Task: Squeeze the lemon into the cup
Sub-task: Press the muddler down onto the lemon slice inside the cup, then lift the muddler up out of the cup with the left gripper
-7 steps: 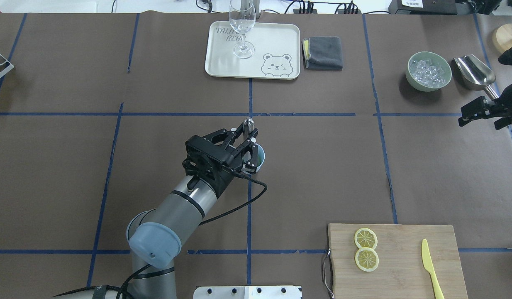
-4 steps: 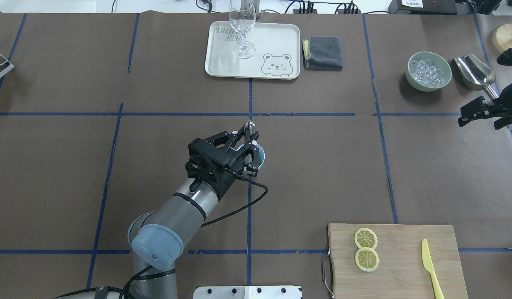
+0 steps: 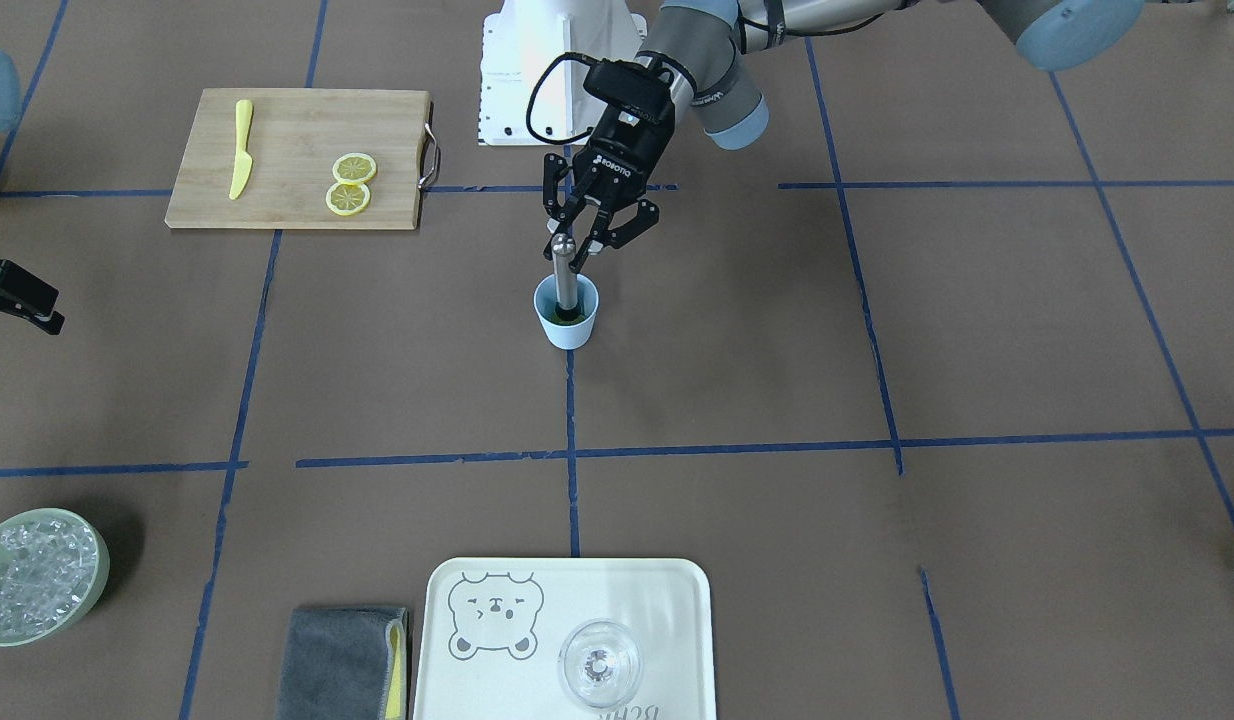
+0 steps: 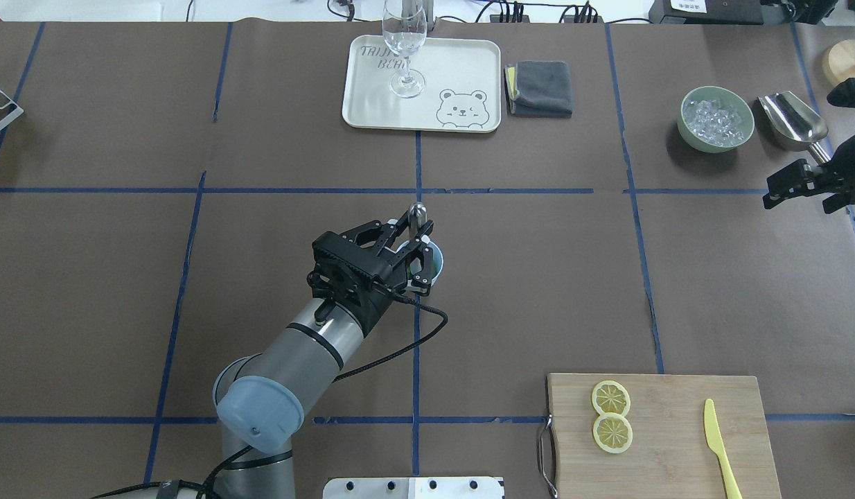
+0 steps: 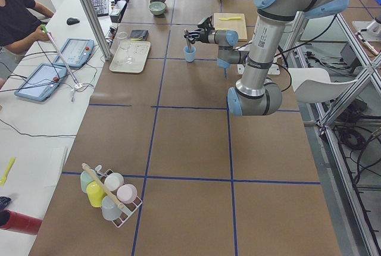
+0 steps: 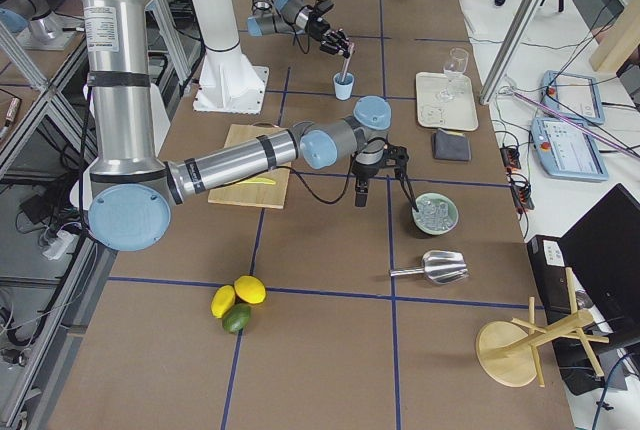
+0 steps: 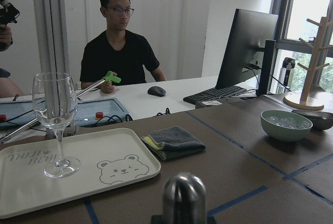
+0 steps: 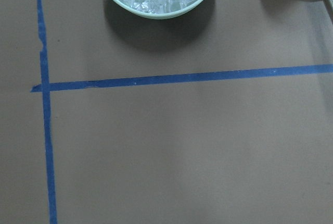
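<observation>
Mid-tabletop (image 3: 877,350), the left gripper's (image 3: 582,245) fingers are closed on an upright metal rod (image 3: 566,280) in the small light-blue plastic cup (image 3: 569,330). Two thin yellow lemon slices (image 4: 611,399) lie on the wooden cutting board (image 4: 677,443). The right gripper (image 4: 781,190) hangs with its fingers wide.

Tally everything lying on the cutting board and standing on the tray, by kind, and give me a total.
Lemon slices, on the cutting board: 2
Yellow knife, on the cutting board: 1
Wine glass, on the tray: 1
Total: 4
</observation>
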Motion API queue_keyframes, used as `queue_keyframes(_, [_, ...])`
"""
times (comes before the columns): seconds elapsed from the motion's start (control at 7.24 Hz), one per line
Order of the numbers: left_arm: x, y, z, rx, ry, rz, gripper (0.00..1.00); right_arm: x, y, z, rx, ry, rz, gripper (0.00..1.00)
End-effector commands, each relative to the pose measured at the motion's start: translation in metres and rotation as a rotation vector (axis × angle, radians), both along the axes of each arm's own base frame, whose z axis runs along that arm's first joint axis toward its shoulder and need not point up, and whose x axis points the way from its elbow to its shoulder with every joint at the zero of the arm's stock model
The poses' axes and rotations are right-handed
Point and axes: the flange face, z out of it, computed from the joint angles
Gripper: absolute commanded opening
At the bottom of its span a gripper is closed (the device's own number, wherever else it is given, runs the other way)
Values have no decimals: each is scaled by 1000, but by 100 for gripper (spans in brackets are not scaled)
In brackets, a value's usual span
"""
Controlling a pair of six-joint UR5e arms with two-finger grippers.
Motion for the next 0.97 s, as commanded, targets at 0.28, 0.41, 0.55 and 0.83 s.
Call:
queue_keyframes(0.28, [-95,-1,-74,143,96,-77,0,0,-1,-2,6,0,-2,100])
queue_keyframes(0.41, [-105,-14,-74,137,103,-102,0,0,-1,-2,6,0,-2,100])
queue_keyframes(0.55, [-123,-37,-70,111,139,-139,0,0,-1,-2,6,0,-2,100])
queue_keyframes(0.83, [-145,-69,-41,87,69,-206,0,0,-1,-1,2,0,0,100])
